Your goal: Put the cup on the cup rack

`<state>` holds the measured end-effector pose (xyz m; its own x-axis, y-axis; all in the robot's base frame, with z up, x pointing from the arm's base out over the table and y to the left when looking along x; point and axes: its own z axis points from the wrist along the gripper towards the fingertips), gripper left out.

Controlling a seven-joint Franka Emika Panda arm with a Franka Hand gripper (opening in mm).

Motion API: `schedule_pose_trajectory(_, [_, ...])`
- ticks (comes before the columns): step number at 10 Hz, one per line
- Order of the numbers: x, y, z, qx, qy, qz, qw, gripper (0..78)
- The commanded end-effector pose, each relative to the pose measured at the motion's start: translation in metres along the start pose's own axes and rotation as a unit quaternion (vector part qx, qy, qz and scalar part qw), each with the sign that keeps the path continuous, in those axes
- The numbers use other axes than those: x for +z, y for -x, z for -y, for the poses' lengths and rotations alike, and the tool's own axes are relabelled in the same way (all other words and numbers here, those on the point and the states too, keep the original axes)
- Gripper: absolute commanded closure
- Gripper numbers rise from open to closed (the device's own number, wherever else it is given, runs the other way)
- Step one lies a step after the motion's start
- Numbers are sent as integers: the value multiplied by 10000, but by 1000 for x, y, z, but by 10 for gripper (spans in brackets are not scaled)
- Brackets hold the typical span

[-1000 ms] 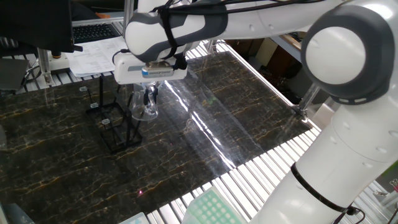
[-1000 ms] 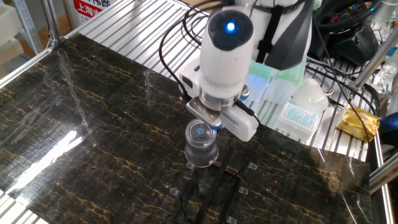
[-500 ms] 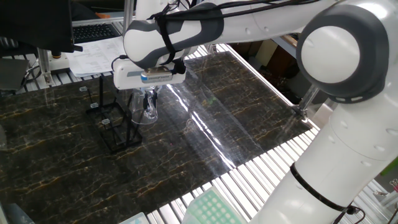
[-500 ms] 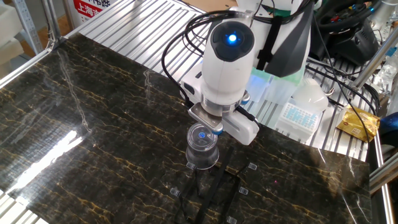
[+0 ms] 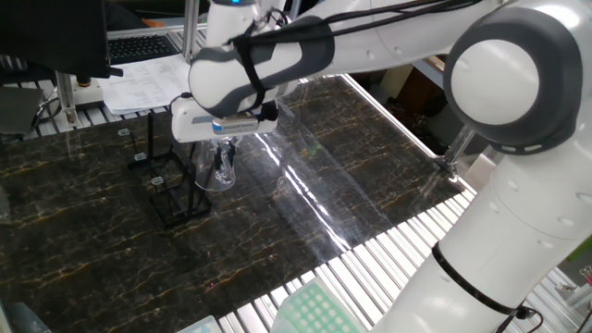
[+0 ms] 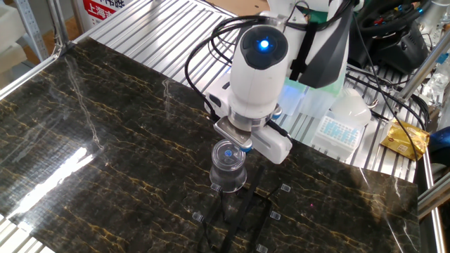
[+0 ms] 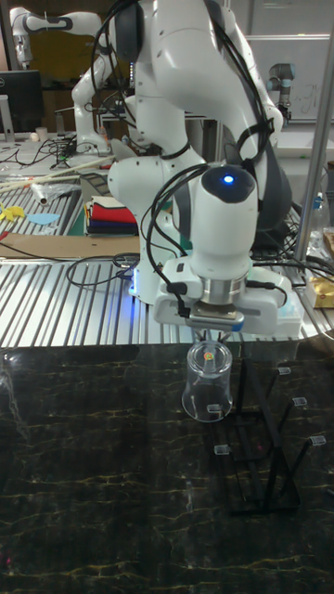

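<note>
Marble-patterned tabletop (image 6: 105, 133) fills your fixed views; the cup rack (image 7: 264, 445) stands near one edge, its black wire plainest in the tall view; the cup (image 7: 208, 382), inverted, hangs just beside the rack's pegs, off the table; the gripper (image 7: 215, 327) has its fingers closed on the cup's handle, a grip one fixed view blurs.

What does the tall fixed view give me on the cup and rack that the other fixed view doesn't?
Only the tall fixed view: the cup side-on, upside down, mouth flaring downward, beside the cup rack at about peg height. Only the other fixed view: a look down onto the cup's upturned base, and the tip box behind. Both: the end effector directly above the cup, rack close by on the marble table.
</note>
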<state>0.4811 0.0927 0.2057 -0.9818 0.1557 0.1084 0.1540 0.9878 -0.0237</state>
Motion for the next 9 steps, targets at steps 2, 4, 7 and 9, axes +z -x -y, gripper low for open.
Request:
schedule_pose_trajectory(2, [18,0,3,-66,59,135,9999,764])
schedule_pose_trajectory(4, [27,1,2,-78,74,167,9998,764])
schedule_pose_trajectory(7, [35,3,1,-115,114,171,9997,764])
schedule_pose_trajectory(9, [40,4,0,-156,153,177,9996,764])
